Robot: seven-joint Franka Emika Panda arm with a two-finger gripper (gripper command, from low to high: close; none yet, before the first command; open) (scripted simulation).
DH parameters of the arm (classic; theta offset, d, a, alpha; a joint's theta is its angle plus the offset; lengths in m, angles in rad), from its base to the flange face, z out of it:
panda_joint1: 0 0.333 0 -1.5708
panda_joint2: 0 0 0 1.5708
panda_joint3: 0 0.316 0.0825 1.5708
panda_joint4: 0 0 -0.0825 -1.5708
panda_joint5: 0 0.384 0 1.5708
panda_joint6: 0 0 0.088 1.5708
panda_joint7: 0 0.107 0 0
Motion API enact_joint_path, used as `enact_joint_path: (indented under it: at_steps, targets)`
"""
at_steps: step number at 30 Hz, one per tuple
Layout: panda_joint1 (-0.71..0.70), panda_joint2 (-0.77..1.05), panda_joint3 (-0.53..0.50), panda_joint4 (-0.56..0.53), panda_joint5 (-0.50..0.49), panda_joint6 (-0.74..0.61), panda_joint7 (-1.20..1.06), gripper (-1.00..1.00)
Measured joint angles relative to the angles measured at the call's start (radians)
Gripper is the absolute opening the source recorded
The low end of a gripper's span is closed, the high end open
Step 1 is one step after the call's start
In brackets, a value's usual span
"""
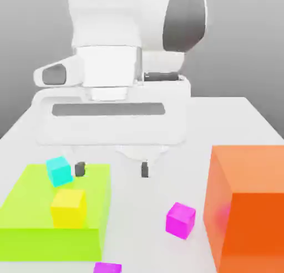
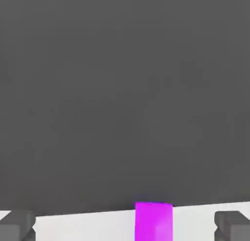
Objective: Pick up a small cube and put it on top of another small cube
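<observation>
The pincer (image 1: 112,169) stands wide, its two dark-tipped fingers well apart, and it hangs beneath the white hand (image 1: 111,117) in the exterior view. One fingertip shows near the cyan cube; whether the two touch cannot be told. The other is over toward the middle of the table (image 1: 150,233).

The green slab (image 1: 55,244) lies at the exterior view's left and appears to bear two small cubes. The yellow cube (image 1: 69,209) appears upright at the slab's front edge, and the cyan cube (image 1: 59,171) sits farther back, turned and looking a little tilted. In that view the two are close together, with a strip of green between them.

The magenta cube (image 1: 181,220) rests on the table between the slab and the big orange block (image 1: 255,211), nearer the block and turned at an angle. A faint magenta patch shows on the block's side facing it. The second magenta cube (image 1: 107,267) is at the near edge of the exterior view, partly cut off, in front of the slab.

In the hand view, a magenta face appears between the two spread fingers, against the pale table; which of the two alike cubes it belongs to cannot be told.
</observation>
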Motion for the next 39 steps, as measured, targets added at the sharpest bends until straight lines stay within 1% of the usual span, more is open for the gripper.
enact_joint_path:
  at_steps: [8,12,13,20,25,29,32,39]
  targets:
    - [-0.018,0.288,-0.010,0.010,-0.001,0.086,-0.007,0.00]
    - [-0.032,0.434,0.004,0.036,0.017,0.187,-0.020,0.00]
    - [-0.035,0.458,0.008,0.041,0.020,0.207,-0.022,-1.00]
    - [-0.035,0.459,0.009,0.041,0.020,0.207,-0.022,-1.00]
    - [-0.025,0.301,-0.013,0.005,-0.013,0.085,-0.021,-1.00]
    - [-0.049,0.154,-0.040,-0.042,-0.074,-0.006,-0.124,-1.00]
    - [-0.074,0.046,-0.056,-0.079,-0.100,-0.074,-0.225,-1.00]
    - [-0.140,-0.176,-0.085,-0.167,-0.098,-0.216,-0.501,-1.00]
